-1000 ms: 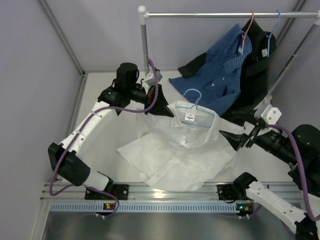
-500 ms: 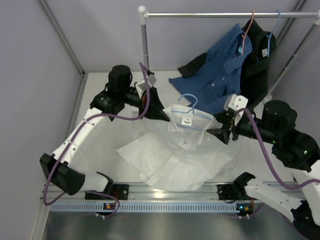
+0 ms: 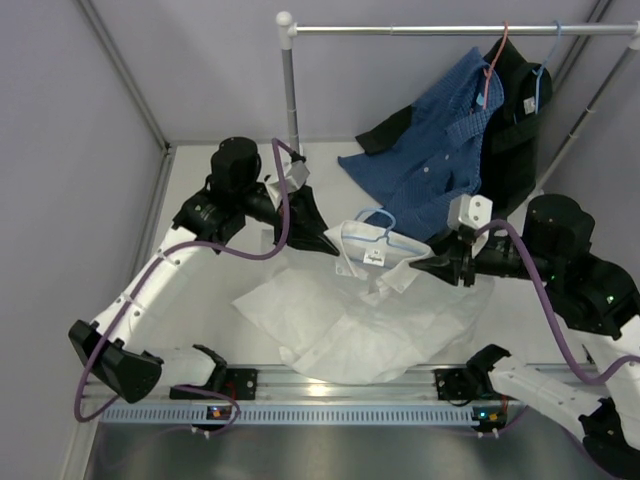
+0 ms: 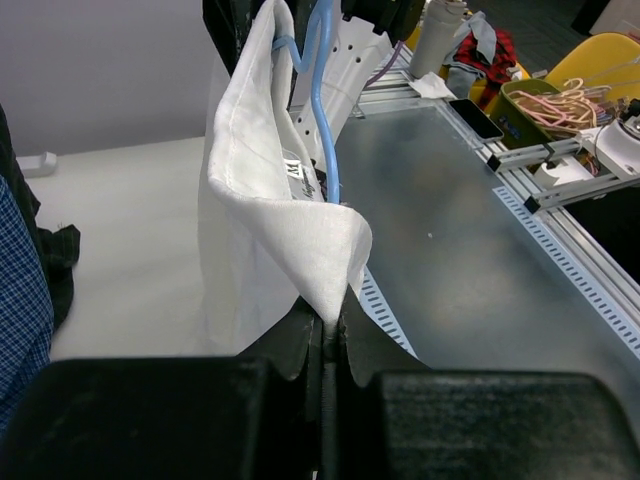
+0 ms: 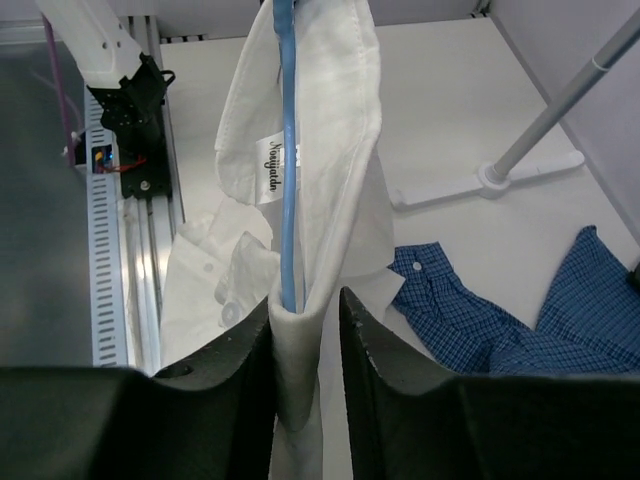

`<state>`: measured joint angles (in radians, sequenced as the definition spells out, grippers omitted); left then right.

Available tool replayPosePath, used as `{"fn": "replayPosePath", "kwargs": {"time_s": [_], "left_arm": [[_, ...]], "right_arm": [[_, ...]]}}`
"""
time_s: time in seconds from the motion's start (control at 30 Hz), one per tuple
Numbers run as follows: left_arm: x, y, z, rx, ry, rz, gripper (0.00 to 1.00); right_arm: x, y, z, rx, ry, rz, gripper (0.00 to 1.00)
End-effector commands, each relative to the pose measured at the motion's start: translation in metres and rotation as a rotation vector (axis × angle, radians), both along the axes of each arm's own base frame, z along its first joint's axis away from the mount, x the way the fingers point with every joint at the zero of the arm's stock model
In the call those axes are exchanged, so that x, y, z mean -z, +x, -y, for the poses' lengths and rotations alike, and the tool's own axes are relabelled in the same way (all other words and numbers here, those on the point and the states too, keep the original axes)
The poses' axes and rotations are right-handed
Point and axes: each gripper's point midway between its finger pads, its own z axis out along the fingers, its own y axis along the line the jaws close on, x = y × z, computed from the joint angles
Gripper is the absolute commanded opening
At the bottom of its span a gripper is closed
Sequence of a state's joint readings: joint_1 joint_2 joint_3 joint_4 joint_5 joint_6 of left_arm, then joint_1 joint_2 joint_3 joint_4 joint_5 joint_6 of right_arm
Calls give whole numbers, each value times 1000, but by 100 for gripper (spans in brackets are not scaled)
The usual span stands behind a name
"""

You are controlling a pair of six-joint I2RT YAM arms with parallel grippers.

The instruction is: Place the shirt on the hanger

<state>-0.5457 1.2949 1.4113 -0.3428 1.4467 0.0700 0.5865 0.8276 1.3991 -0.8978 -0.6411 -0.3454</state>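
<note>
Where shirt (image 3: 350,320) tail pools on desk (image 3: 225,330), nearer than hanger (image 5: 287,60), cloth lies crumpled. Collar raised off desk, hanger inside it. Left end effector (image 4: 325,335) pinched closed on collar left of hanger. Right end effector (image 5: 305,330) closing on cloth right of hanger. Blue checked shirt (image 3: 440,150) hangs beyond hanger.
</note>
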Motion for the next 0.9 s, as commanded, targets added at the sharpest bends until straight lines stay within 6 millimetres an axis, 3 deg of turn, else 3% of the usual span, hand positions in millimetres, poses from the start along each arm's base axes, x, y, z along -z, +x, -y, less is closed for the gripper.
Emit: {"fn": "replayPosePath", "kwargs": {"time_s": [0.0,0.07,0.1,0.27,0.43,0.47,0.5,0.57,0.63,0.67,0.7,0.73,0.77,0.8,0.83,0.87], "left_arm": [[-23,-43,-23,230,-111,109,0],[-26,-45,-24,231,-116,121,0],[-26,-45,-24,231,-118,123,0],[-29,-31,-15,151,-116,150,0],[-33,4,0,-98,-91,200,71],[-36,8,0,-126,-90,204,98],[-43,8,-1,-155,-95,212,98],[-52,31,-1,-338,-84,214,98],[-73,48,-14,-547,-108,245,98],[-85,81,-29,-802,-121,236,98],[-94,96,-45,-947,-136,235,98],[-110,100,-70,-1100,-182,206,98],[-119,126,-111,-1397,-217,137,98],[-116,132,-137,-1547,-216,94,98],[-121,124,-163,-1652,-251,67,98],[-112,123,-178,-1726,-238,49,98]], "right_arm": [[-24,-11,-2,-59,57,67,25],[-24,-15,-2,-75,62,72,18],[-23,-15,-2,-75,61,71,0],[-34,-13,7,-6,95,105,0],[-41,-1,19,110,101,134,0],[-42,0,22,126,103,142,0],[-43,1,24,143,104,145,0],[-44,8,28,190,103,157,0],[-50,23,37,289,117,170,0],[-54,28,40,327,128,180,0],[-59,34,46,387,160,168,0],[-65,47,59,500,175,179,0],[-77,56,66,569,217,189,0],[-90,61,76,656,278,161,0],[-97,71,90,764,303,153,0],[-96,82,89,806,298,117,0]]}}
